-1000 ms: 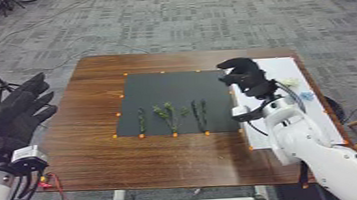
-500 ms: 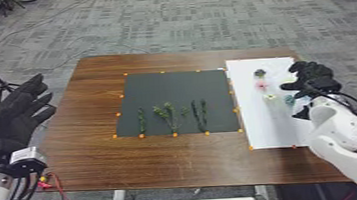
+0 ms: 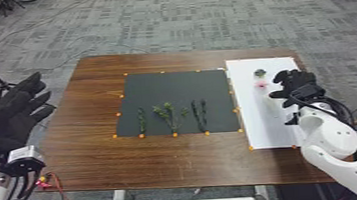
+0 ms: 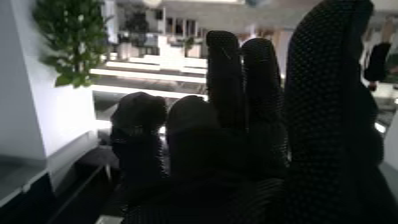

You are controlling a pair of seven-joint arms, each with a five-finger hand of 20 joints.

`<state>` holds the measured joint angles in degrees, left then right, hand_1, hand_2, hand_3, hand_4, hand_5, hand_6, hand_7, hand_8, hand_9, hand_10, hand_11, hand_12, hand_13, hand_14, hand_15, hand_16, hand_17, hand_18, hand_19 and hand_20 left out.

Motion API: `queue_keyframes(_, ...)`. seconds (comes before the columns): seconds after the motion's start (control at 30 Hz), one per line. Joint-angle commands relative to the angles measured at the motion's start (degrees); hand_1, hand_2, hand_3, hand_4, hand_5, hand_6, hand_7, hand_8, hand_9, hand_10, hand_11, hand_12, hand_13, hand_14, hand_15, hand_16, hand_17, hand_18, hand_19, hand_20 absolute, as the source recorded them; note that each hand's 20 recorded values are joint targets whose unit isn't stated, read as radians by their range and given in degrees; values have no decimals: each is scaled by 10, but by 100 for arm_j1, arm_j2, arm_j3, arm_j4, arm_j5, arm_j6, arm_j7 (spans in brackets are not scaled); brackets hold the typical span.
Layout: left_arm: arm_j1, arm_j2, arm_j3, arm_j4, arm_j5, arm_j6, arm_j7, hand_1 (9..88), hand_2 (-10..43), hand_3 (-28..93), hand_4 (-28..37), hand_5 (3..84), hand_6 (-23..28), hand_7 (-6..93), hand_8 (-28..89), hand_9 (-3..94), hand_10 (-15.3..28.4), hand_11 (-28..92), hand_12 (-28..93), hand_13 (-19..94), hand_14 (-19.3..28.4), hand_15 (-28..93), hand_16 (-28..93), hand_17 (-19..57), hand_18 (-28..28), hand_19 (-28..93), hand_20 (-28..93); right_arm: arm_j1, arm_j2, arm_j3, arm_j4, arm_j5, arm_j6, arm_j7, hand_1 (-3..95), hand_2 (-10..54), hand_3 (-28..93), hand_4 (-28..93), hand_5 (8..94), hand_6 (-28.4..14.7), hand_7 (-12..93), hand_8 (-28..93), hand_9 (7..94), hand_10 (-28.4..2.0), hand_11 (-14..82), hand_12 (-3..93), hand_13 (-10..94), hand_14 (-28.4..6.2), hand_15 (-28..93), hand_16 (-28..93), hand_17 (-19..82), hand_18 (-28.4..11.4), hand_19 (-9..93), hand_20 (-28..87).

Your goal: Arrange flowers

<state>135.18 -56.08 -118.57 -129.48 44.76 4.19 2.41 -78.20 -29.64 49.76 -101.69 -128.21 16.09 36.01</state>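
Fingers loosely spread, the right hand (image 3: 291, 82) has shifted left over the board (image 3: 268, 128), nearer the pink flower (image 3: 261, 83) right of centre, so grasping the pale yellow flower beside it seems next.

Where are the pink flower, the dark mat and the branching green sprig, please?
Pink flower (image 3: 261, 84), head view, petals.
Dark mat (image 3: 176, 90), head view, bare middle.
Branching green sprig (image 3: 168, 110), head view, leafy top.

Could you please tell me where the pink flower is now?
In the head view, the pink flower lies on the white sheet at right, just below a small dark bloom and left of the right robot hand.
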Motion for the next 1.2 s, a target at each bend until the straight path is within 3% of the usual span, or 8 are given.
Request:
queue_keyframes(0.03, 16, 9, -56, -13, -14, -50, -17, 250, -83, 698, -279, 214, 11, 162, -75, 150, 88, 140, 209, 53, 122, 339, -22, -133, 197, 378, 89, -70, -65, 44, 39, 134, -273, -193, 649, -95, 273, -283, 555, 22, 247, -149, 615, -58, 185, 178, 703, -62, 893, 316, 347, -211, 892, 541)
queue_keyframes(0.5, 26, 9, -49, -25, -21, -20, 6, 250, -81, 696, -280, 210, 11, 159, -74, 150, 87, 139, 210, 53, 122, 337, -23, -134, 197, 377, 89, 745, -201, -984, 449, -68, -404, -195, 661, -95, 245, -282, 576, 26, 236, -148, 631, -58, 177, 172, 709, -60, 893, 317, 350, -206, 895, 538)
queue_keyframes(0.57, 22, 14, -46, -28, -21, -16, 8, 249, -81, 697, -280, 210, 11, 159, -73, 150, 87, 139, 210, 53, 122, 336, -23, -134, 197, 376, 89, 1056, -227, -1428, 644, -229, -84, -1, 609, -95, 392, -282, 582, 26, 254, -155, 640, -61, 191, 174, 717, -57, 892, 314, 360, -208, 903, 531)
queue_keyframes(0.63, 30, 10, -45, -33, -21, -9, 14, 249, -82, 698, -280, 210, 11, 159, -74, 150, 88, 139, 210, 54, 121, 336, -23, -134, 197, 376, 89, 1311, -260, -1780, 832, -435, 141, 156, 471, -95, 667, -283, 607, 32, 282, -161, 666, -64, 215, 184, 730, -52, 894, 313, 372, -207, 915, 524)
queue_keyframes(0.67, 21, 10, -40, -28, -22, -12, 12, 249, -82, 698, -280, 210, 11, 159, -74, 150, 88, 139, 210, 54, 121, 337, -22, -134, 197, 376, 89, 1431, -276, -1940, 901, -468, 260, 250, 438, -95, 730, -283, 612, 34, 297, -136, 679, -65, 225, 190, 735, -51, 894, 313, 377, -207, 920, 522)
queue_keyframes(0.83, 56, -12, -58, -52, -17, 2, 12, 249, -82, 697, -281, 210, 11, 159, -74, 150, 88, 138, 210, 54, 121, 336, -22, -134, 197, 376, 89, 1666, -286, -2297, 1101, -656, 947, 327, 496, -95, 790, -283, 689, 38, 433, -15, 834, -40, 134, 432, 787, -36, 890, 320, 429, -200, 932, 535)
queue_keyframes(1.03, 69, -24, -73, -66, -8, -5, 14, 249, -82, 698, -281, 210, 11, 160, -74, 150, 88, 136, 210, 53, 121, 336, -22, -134, 197, 376, 89, 1651, -283, -2192, 969, -626, 901, 336, 498, -95, 806, -283, 717, 37, 443, 3, 849, -39, 146, 463, 795, -33, 888, 325, 437, -198, 932, 546)
queue_keyframes(1.2, 60, -37, -69, -73, -7, 12, 4, 250, -82, 697, -280, 210, 11, 161, -74, 150, 88, 137, 212, 54, 121, 335, -21, -134, 197, 376, 89, 1507, -231, -1872, 747, -493, 287, 337, 454, -95, 791, -283, 643, 28, 424, -9, 784, -47, 135, 434, 775, -36, 889, 342, 419, -200, 932, 545)
